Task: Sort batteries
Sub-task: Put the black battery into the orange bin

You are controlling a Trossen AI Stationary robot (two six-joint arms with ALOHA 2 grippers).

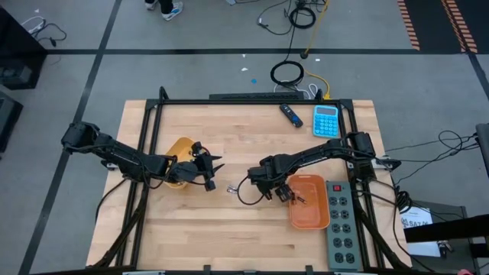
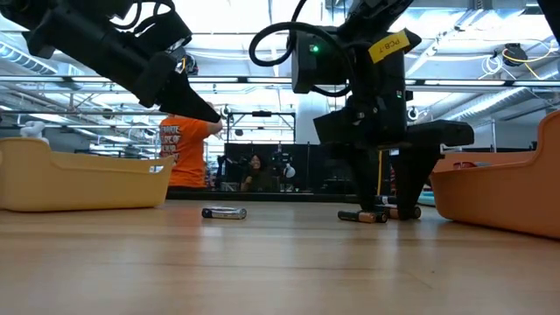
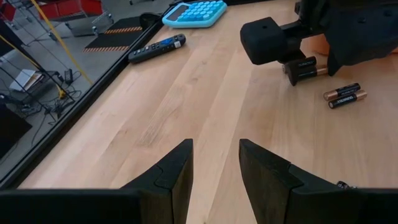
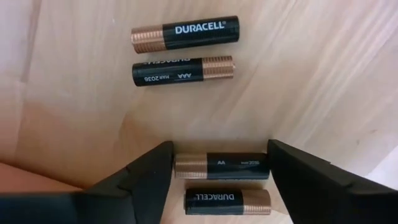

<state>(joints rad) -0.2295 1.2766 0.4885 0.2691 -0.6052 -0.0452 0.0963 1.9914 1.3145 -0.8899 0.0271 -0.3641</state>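
As the right gripper (image 4: 221, 177) straddles two AA batteries (image 4: 222, 167), jaws spread, at six o'clock, we risk a double pick.

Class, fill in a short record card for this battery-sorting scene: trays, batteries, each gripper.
Trays: yellow tray on the left, orange tray on the right
Batteries: four black-and-copper batteries near the orange tray; two batteries lie apart
Right gripper: down at the table, fingers astride two batteries
Left gripper: open, empty, raised by the yellow tray
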